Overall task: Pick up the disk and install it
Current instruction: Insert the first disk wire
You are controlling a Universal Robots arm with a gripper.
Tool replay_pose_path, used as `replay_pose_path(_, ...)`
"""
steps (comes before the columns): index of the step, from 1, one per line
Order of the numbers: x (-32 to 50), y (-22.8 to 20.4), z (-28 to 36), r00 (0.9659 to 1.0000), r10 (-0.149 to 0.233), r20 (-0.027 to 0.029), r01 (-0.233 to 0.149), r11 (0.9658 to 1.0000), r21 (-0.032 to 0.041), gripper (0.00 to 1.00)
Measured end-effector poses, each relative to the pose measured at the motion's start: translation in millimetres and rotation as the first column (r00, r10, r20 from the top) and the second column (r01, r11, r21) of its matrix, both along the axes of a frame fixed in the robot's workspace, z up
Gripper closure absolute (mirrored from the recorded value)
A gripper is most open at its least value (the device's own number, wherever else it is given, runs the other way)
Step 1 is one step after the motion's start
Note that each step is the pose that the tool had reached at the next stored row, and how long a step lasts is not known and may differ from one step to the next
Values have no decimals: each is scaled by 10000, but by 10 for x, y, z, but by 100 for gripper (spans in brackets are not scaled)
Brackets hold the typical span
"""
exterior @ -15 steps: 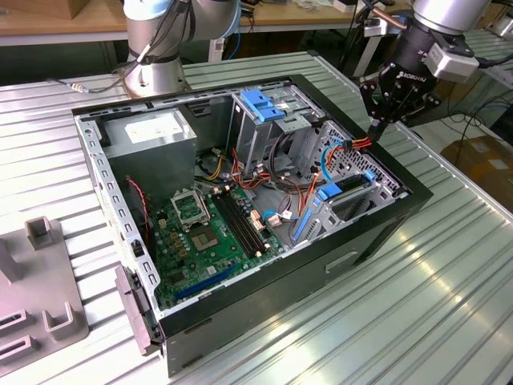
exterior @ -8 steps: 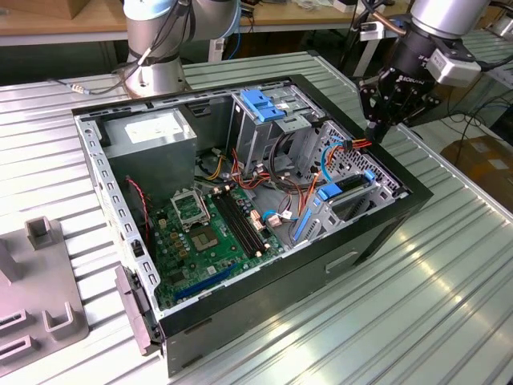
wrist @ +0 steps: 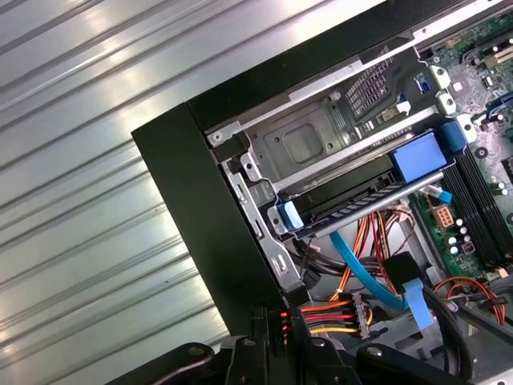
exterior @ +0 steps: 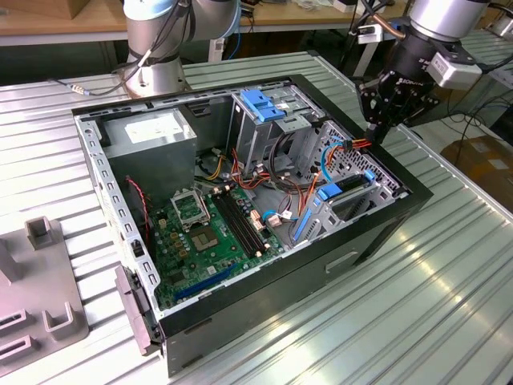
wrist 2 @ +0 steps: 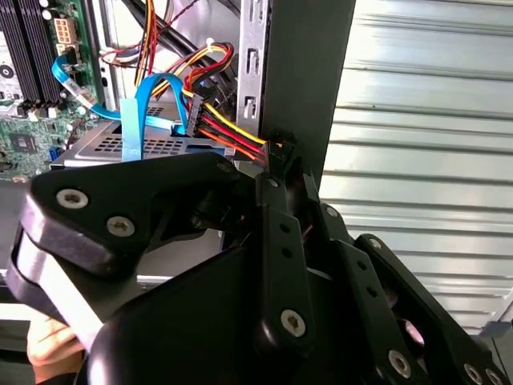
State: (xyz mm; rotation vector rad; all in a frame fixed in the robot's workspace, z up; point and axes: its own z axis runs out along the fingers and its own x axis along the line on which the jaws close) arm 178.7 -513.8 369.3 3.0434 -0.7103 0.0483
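Ribbed metal table [exterior: 449, 305] carries open computer case [exterior: 264, 297], side panel off, green circuit board [exterior: 208, 233] exposed. Gripper [exterior: 375, 133] hangs at case edge on exterior view's right, fingers pressed together on black power plug [wrist 2: 278, 148] trailing red, yellow and orange wires [wrist 2: 224, 132]. Disk [wrist: 361, 210] sits inside metal drive cage [wrist: 309, 144] near gripper, seen edge-on, blue frame showing at both ends. Blue latch [wrist: 417, 156] lies on cage top. Blue data cable [wrist: 357, 269] runs between cage and plug.
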Motion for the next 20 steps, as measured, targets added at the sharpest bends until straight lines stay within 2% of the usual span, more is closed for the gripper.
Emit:
replay_pose_path(2, 0, 1, -5, 10000, 47, 16, -47, 10000, 3, 76)
replay_pose_path(6, 0, 0, -25, 9998, 187, 88, -187, 9998, -1, 76)
replay_pose_path(7, 0, 0, -28, 9997, 205, 92, -205, 9998, -2, 76)
replay_pose_path(8, 0, 0, -29, 9997, 212, 96, -212, 9998, 2, 84)
replay_pose_path(10, 0, 0, -23, 9997, 214, 96, -214, 9998, 11, 84)
replay_pose_path(15, 0, 0, 40, 9997, 217, 97, -217, 9998, 12, 84)
replay_pose_path(20, 0, 0, 50, 9997, 218, 96, -218, 9998, 12, 84)
